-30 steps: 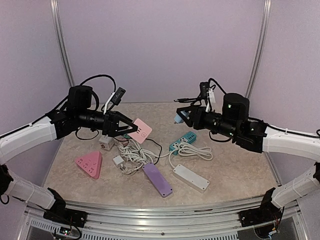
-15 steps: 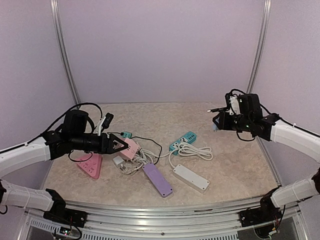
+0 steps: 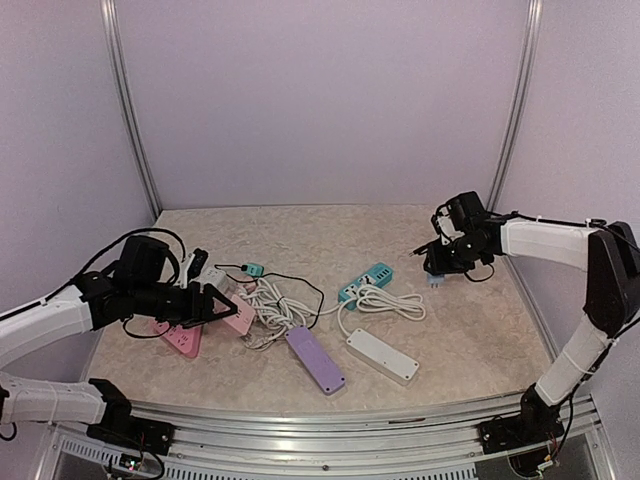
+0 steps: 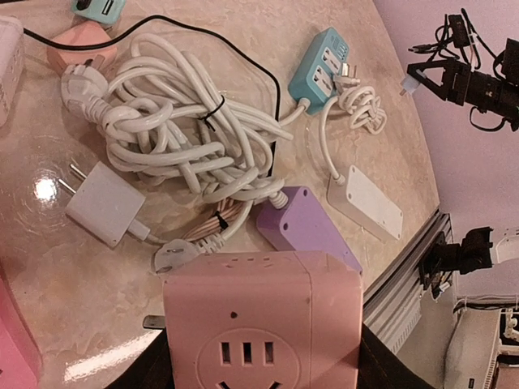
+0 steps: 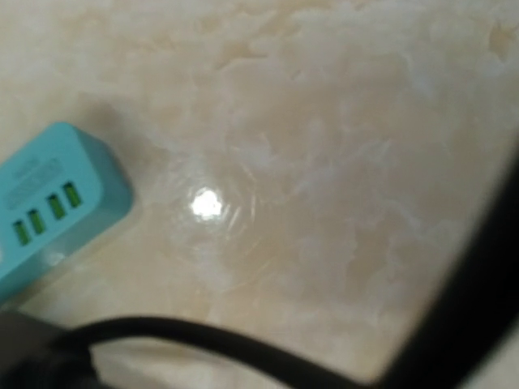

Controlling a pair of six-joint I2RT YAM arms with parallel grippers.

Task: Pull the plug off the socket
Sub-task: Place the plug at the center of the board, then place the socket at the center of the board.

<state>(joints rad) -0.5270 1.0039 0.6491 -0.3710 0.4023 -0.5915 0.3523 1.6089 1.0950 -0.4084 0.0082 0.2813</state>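
The left gripper [image 3: 212, 303] is seen low over the table [image 3: 470, 330], its jaws clamped on a pink cube socket [image 4: 259, 324], which is held between the two dark fingers with its slotted face turned to the wrist camera. A pink triangular power strip [image 3: 180, 340] lies just below and behind these jaws. Ahead of them, a flat white adapter [image 4: 104, 203] and a tangled white cable bundle [image 4: 174, 134] are spread on the marbled surface. A purple power strip [image 3: 315, 360] lies close beyond the held socket, and a white power strip [image 3: 381, 356] farther on. A teal power strip [image 3: 365, 281] with green ports is found between the two grippers, nearer the right one. The right gripper [image 3: 432, 272] is held well apart from the left, its jaws closed on a small pale-blue plug [image 3: 436, 281] at their tips. The plug is fully separated from the pink socket. In the blurred right wrist view, only the teal strip's end and a black cable can be made out.
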